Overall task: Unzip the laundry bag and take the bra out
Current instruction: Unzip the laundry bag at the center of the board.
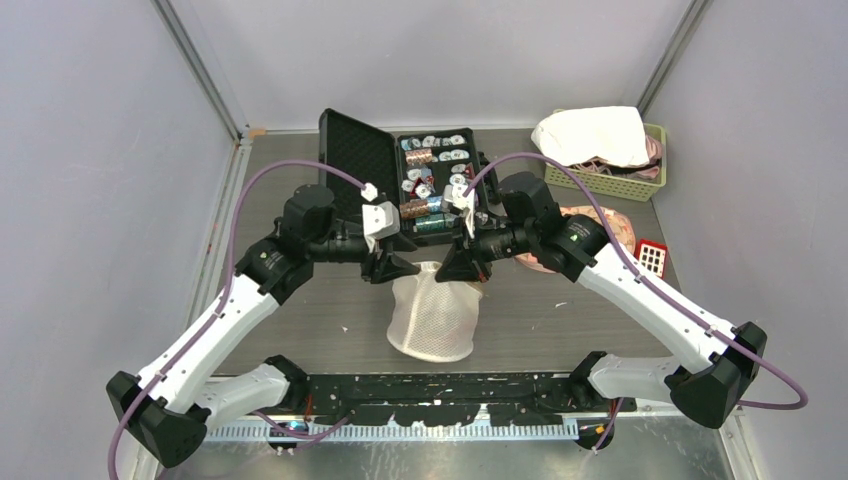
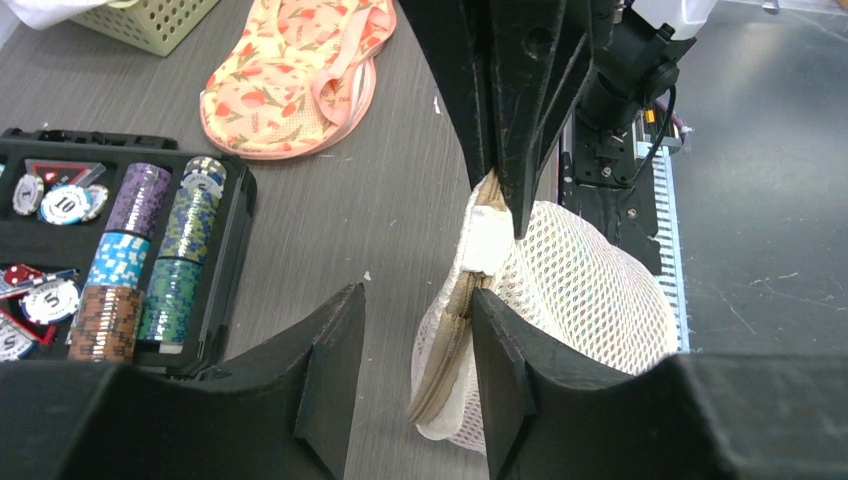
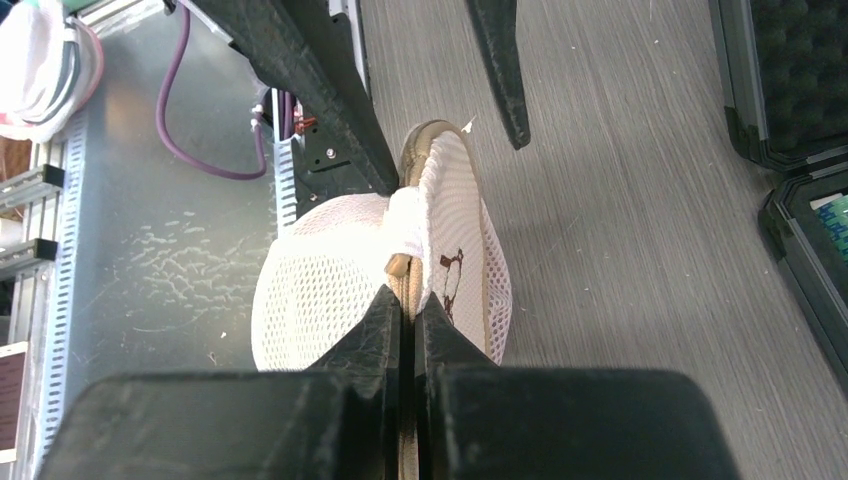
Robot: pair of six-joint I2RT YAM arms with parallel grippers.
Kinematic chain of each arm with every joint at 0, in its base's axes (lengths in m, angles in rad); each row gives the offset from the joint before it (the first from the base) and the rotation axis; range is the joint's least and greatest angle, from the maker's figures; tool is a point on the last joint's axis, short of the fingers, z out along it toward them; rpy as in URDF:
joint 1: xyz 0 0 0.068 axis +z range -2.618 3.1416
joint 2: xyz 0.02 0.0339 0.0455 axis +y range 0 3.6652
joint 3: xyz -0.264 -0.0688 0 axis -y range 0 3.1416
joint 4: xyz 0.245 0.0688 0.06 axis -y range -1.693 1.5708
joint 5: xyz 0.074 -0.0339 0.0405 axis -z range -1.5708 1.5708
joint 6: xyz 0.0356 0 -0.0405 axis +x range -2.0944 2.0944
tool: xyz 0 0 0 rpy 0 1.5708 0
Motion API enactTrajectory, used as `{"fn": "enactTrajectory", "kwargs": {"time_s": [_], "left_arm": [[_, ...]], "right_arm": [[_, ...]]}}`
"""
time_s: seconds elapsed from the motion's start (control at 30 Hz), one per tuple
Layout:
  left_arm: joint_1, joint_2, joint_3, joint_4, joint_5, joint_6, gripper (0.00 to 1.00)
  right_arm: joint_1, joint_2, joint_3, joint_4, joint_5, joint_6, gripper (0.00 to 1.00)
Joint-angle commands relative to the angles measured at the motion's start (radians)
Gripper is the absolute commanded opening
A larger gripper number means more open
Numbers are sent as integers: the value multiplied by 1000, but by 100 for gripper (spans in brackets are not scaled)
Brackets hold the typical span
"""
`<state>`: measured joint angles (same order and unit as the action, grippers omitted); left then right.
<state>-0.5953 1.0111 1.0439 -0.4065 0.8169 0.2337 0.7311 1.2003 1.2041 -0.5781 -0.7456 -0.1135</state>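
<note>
The white mesh laundry bag stands between my grippers, held up by its top edge. Its beige zipper band looks closed where it shows. My right gripper is shut on the zipper edge, by a small beige puller. My left gripper is open, and the bag's zipper edge sits between its fingers against the right finger. It shows in the top view at the bag's left top corner. What the bag holds is hidden. A peach floral bra lies on the table outside the bag.
An open black case of poker chips stands behind the bag, close to both wrists. A green basket with white cloth is at the back right. A small red-and-white item lies right of the bra. The metal rail runs along the near edge.
</note>
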Motion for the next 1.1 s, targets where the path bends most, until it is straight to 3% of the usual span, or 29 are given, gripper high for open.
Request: {"fn": "enactTrajectory", "kwargs": {"time_s": [0.0,0.13,0.3,0.67,0.87,1.07], "left_arm": [[-29,-28,-4,22,9,115,47],[-63,-21,7,-17,-37,173,52],[-103,-20,6,-24,-100,220,50],[-118,-24,19,-62,-143,240,1],[-150,24,81,-57,-77,163,0],[-218,81,140,-28,-97,127,0]], "right_arm": [[3,-6,31,70,-28,49,1],[2,-1,32,78,-36,67,1],[3,2,33,86,-42,87,1],[2,-4,31,76,-41,91,1],[6,31,40,77,-45,93,1],[22,60,62,91,-54,94,1]]}}
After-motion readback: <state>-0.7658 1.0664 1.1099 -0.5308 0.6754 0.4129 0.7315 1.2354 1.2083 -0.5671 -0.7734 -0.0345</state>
